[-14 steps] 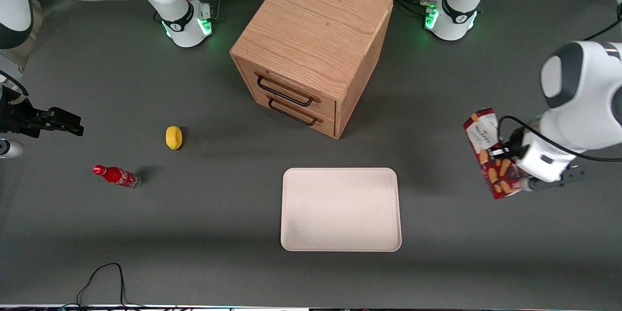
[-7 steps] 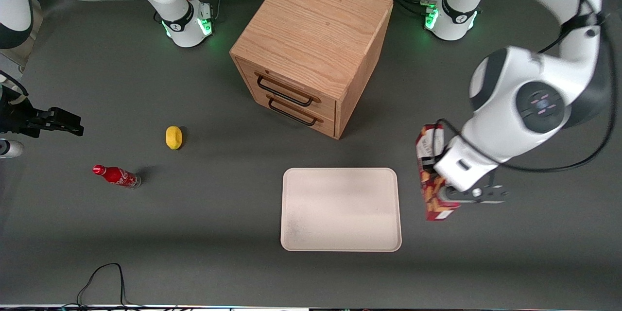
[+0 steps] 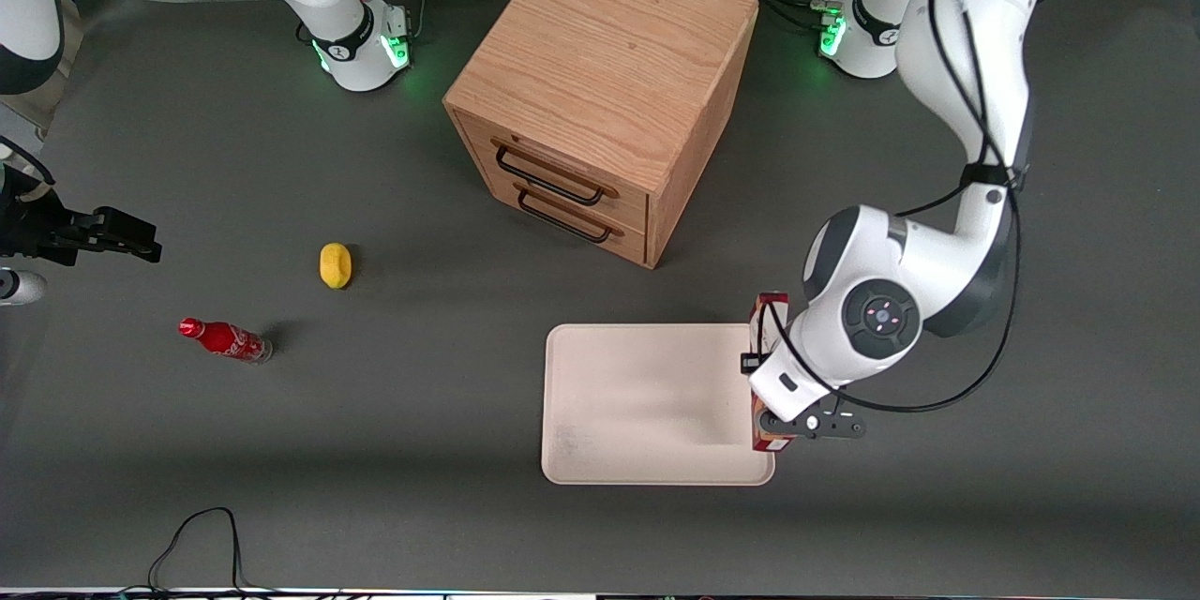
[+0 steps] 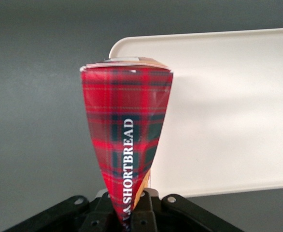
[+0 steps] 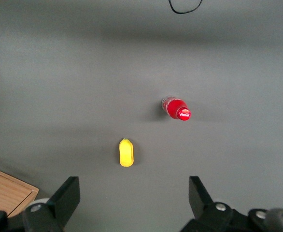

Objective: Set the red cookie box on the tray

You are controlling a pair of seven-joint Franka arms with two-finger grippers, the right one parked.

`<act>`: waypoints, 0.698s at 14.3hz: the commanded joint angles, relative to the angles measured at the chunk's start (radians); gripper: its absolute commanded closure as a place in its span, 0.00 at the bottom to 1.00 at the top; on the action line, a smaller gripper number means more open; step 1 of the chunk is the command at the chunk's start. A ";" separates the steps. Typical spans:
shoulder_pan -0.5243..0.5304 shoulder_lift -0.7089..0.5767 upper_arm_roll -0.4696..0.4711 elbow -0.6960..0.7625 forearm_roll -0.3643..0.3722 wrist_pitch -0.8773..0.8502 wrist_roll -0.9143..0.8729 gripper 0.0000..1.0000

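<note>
1. While the red cookie box hangs in the air, the gripper holds it by its upper part, fingers clamped on the carton, which stands tilted over the tray's edge at the working arm's end.
2. Seen from the left wrist, the red cookie box shows its tartan side with the word SHORTBREAD, and one corner of the tray lies under it.
3. On the grey tabletop, the tray lies flat with nothing resting in it; a faint grey smudge marks one near corner.
4. A wooden drawer cabinet stands farther from the front camera than the tray, both drawers closed.
5. Toward the parked arm's end lie a yellow lemon and a small red cola bottle, well apart from the tray.
</note>
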 commanded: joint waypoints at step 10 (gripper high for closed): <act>-0.056 0.129 0.054 0.040 -0.079 0.142 -0.065 1.00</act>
